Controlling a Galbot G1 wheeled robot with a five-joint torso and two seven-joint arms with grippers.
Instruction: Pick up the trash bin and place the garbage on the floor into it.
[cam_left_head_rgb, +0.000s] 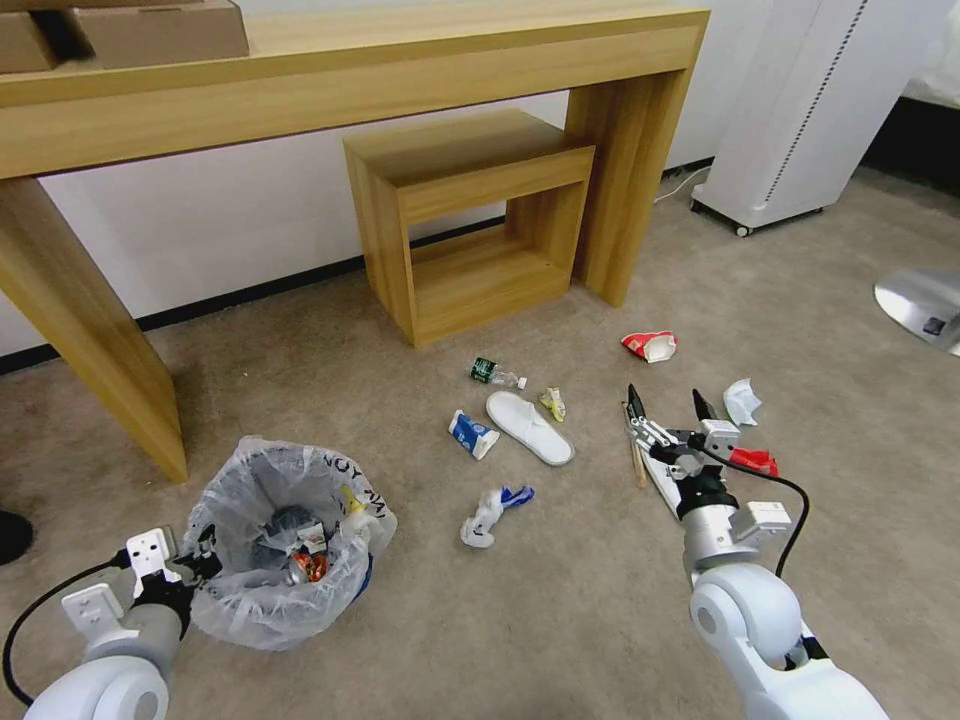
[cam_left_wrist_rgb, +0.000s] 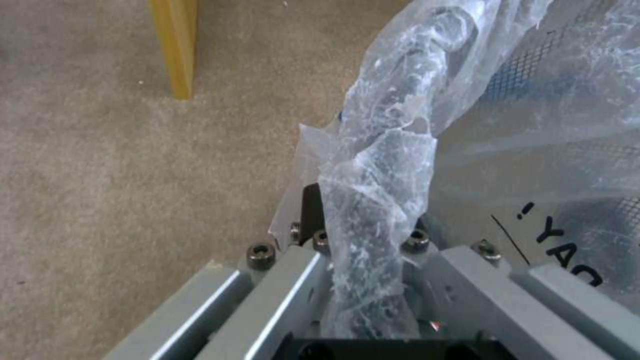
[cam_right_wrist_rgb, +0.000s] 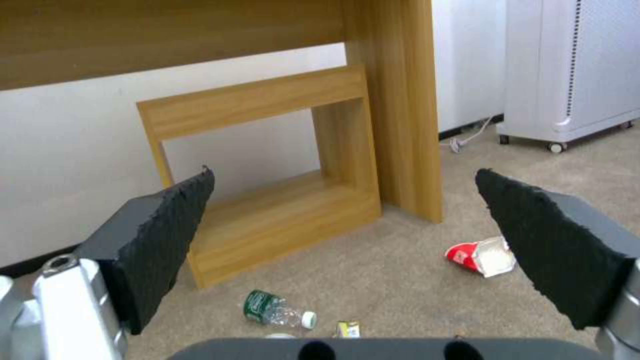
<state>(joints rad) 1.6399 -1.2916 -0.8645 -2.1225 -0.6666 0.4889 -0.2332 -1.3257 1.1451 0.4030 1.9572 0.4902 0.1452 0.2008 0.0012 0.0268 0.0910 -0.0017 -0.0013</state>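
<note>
The trash bin, lined with a clear wrinkly bag, is at the lower left with some litter inside. My left gripper is shut on its bag-wrapped rim. Garbage is scattered on the beige floor: a green-label bottle, a white slipper, a white-blue packet, a paper scrap, a red carton, a red wrapper and a wooden stick. My right gripper hangs open above the stick, holding nothing. The right wrist view shows the bottle and the carton ahead of the open gripper.
A wooden desk spans the back, with one leg close to the bin. A small wooden stool stands under it. A white wheeled appliance and a silver disc base are at the right.
</note>
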